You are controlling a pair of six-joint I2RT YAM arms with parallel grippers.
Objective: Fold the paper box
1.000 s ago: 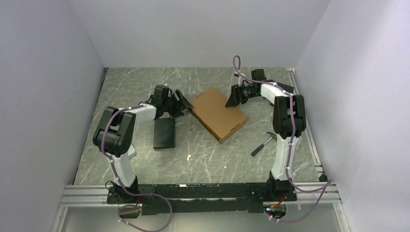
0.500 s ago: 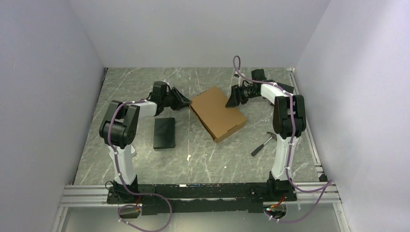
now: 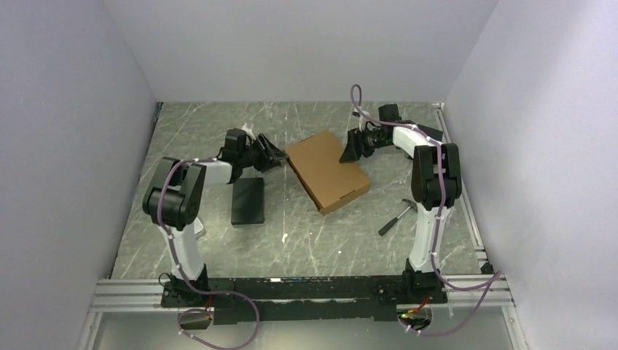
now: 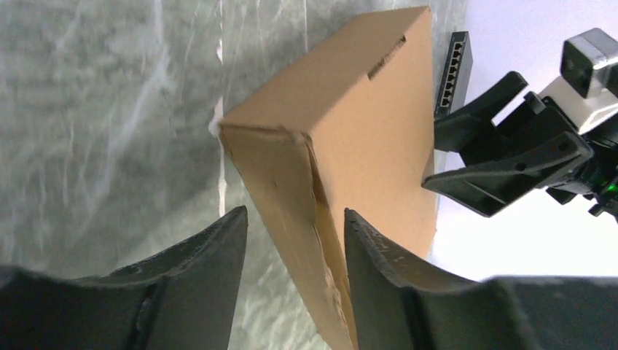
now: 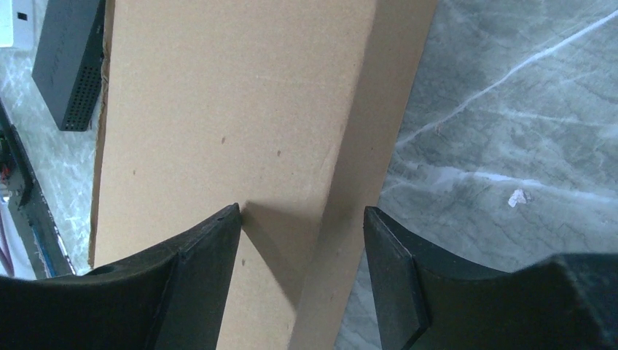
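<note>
My left pincer (image 3: 275,152) stands spread at the left corner of the paper box (image 3: 329,173). Its two dark fingers (image 4: 211,255) frame the box's long left side wall in the left wrist view. From either view I cannot tell whether a fingertip actually touches the cardboard. Just nearer to me than that pincer, a black block (image 3: 248,200) lies flat on the grey marbled bench (image 3: 211,127), apart from the box.

The box itself lies closed and flat a little right of the bench's middle, between my two pincers, with its plain brown lid face up. Its long axis runs on a diagonal, from far-left to near-right. One short end points toward the far left and the other toward the near-right part of the bench. A small slot shows in the far edge of the lid in the left wrist view.

At the box's far-right long edge my right pincer (image 3: 350,151) is also spread, pinching nothing. In the right wrist view it straddles that edge from above: one finger (image 5: 208,255) hovers over the lid and casts a shadow there, and the other sits out past the side wall, over the bench. Farther right and nearer to me, a small hammer (image 3: 396,216) lies on the bench, clear of the box.
</note>
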